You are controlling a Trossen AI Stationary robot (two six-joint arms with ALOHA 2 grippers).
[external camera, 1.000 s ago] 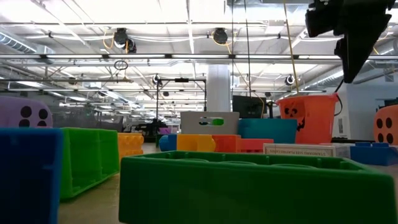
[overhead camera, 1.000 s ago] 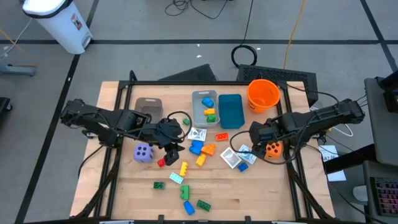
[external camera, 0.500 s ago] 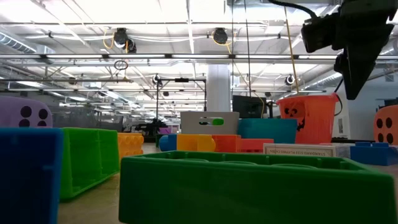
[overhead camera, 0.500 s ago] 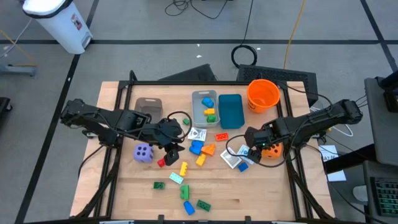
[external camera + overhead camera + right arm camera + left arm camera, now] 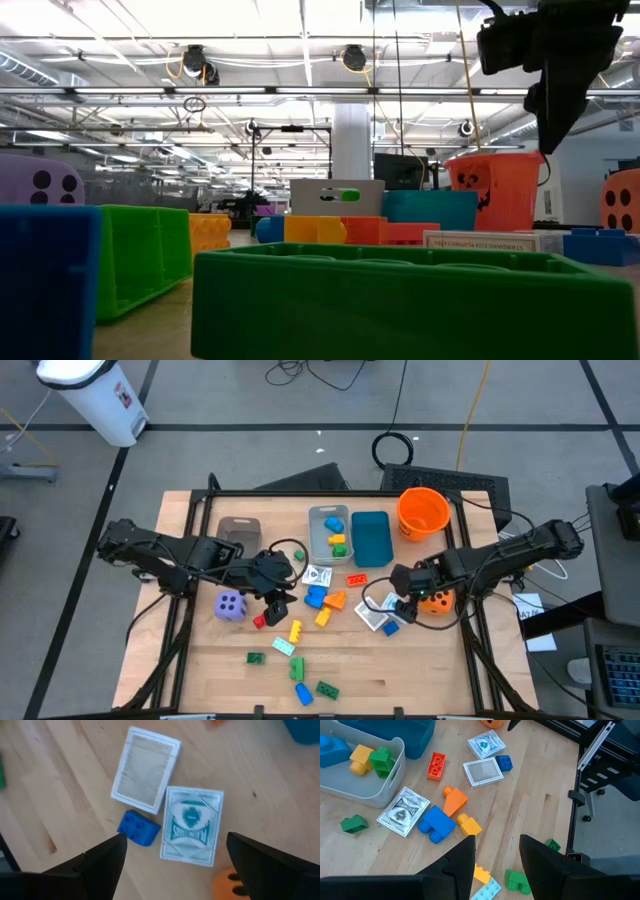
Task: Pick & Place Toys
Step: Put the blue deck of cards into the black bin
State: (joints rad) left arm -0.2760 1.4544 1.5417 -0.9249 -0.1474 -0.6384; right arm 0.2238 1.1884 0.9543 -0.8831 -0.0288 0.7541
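Currently right gripper (image 5: 172,857) is hovering wide open over the two white packets (image 5: 192,826) and small blue brick (image 5: 138,828) near the orange die (image 5: 437,601), fingers straddling them, likely lining up a pick. Nothing held. Left gripper (image 5: 496,851) is waiting part-open and empty over mid-table, above the blue/orange/yellow bricks (image 5: 436,823). Grey bin (image 5: 317,520) is already holding a few bricks; most toys are lying loose on the table (image 5: 420,670).
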